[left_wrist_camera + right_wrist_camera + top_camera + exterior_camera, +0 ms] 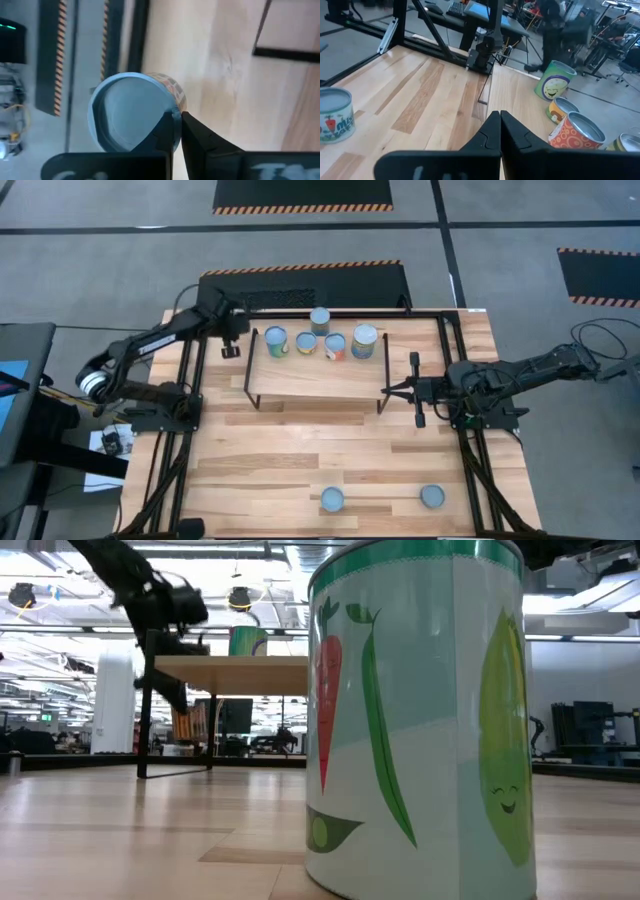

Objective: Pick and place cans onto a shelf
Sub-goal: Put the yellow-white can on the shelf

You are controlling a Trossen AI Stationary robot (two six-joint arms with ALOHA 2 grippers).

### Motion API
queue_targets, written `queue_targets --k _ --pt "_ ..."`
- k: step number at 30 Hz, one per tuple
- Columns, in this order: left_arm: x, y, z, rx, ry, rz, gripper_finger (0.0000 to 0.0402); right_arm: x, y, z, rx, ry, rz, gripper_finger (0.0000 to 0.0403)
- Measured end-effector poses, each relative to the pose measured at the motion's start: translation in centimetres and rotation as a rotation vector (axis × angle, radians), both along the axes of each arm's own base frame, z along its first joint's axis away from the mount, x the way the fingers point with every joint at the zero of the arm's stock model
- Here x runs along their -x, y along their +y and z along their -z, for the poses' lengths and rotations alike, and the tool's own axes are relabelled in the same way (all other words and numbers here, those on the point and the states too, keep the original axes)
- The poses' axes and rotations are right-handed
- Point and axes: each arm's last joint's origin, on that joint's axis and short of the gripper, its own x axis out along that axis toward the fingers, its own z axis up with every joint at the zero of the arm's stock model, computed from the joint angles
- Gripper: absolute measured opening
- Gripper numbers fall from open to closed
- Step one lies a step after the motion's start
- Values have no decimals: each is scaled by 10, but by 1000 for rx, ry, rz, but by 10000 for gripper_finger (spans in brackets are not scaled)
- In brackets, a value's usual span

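Meanwhile, left hand off shelf edge, right hand closed.

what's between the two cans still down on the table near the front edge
Nothing. In the high view, only bare tabletop separates the left can from the right can; both claws are far off by the shelf.

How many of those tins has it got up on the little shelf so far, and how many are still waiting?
Five cans stand on the shelf, so most looks done. Nothing is being carried: the left gripper hovers by the shelf's left end beside the nearest can, and the right gripper is shut and empty at the right end. Two cans remain on the table's near edge.
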Motion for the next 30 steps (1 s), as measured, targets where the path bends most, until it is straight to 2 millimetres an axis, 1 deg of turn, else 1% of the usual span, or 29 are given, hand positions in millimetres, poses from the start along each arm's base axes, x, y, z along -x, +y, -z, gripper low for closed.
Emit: queue_targets --k 2,5,10,12,15,20,23,26,30 --pt "5 -5 -25 -50 -47 -12 4 0 0 1 3 13 1 12" --pt "19 -17 -59 -113 -100 -34 3 0 -1 1 -1 13 7 12" --pt "41 -42 -115 -203 -192 -87 2 0 -2 1 -2 13 10 12" --pt "47 -54 -133 -189 -249 -81 2 0 -2 1 -2 12 10 12" --pt "45 -74 -156 -105 -351 -4 2 0 -1 0 0 2 9 12" --pt "22 -102 -187 -59 -468 176 2 0 -1 0 -1 -4 9 12" --pt "-1 -114 -199 -39 -492 258 2 0 -1 0 0 -3 9 12" --pt "-33 -125 -200 -21 -448 324 2 0 -1 0 0 -3 9 12" --pt "-79 -144 -194 14 -357 441 3 0 -1 0 0 -2 9 12"
